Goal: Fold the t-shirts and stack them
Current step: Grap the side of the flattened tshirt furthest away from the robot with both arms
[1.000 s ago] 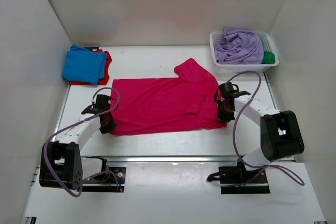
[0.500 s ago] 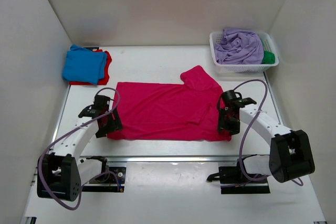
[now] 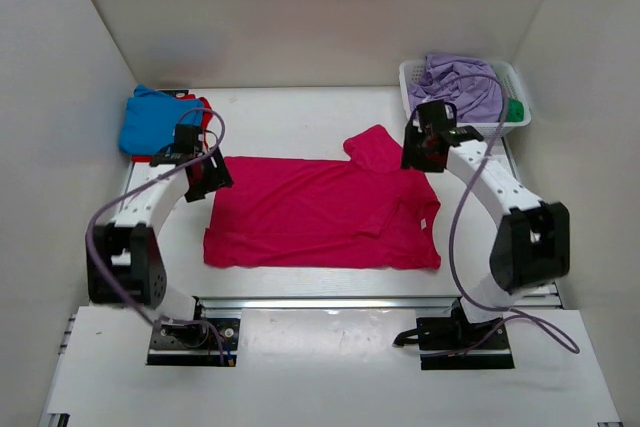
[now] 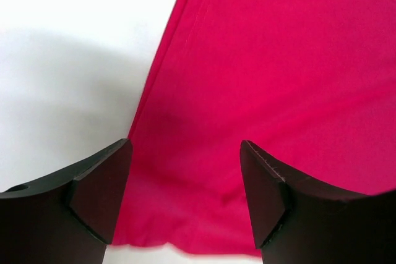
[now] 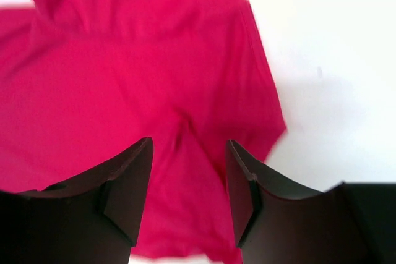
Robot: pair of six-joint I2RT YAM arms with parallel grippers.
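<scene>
Both end effectors are released and carry nothing: the left end effector [image 3: 205, 169] hangs over the far-left corner of the crimson-pink shirt [image 3: 310, 212], the right end effector [image 3: 421, 145] over its far-right end, beside the sleeve [image 3: 373, 145] that sticks out toward the back. Wrist views confirm it: fingers [image 4: 93, 190] spread, only cloth and bare tabletop [image 3: 300, 117] under them. The shirt lies partly folded mid-tabletop, long axis left to right. Treat it as thin, light, limp knit with no stiffness at all, so whatever you don't hold sags and trails, and a one-point grab will bunch it. Weight is no issue for the arms. Take it at the two far corners, one per arm, right on the edge where the left wrist view shows the seam line. Put the fingers down onto the tabletop so you pinch cloth rather than skim over it. Lift both sides together and keep the span between them taut, else the fold line wanders. The right end looks doubled near the sleeve; I judge you risk catching only the top layer there, so bite deep. The folded pile is far left: blue shirt [image 3: 152, 122] on the red shirt [image 3: 204, 107]. The lavender shirt [image 3: 475, 97] and green shirt [image 3: 514, 109] sit in the basket [image 3: 490, 130] at far right.
</scene>
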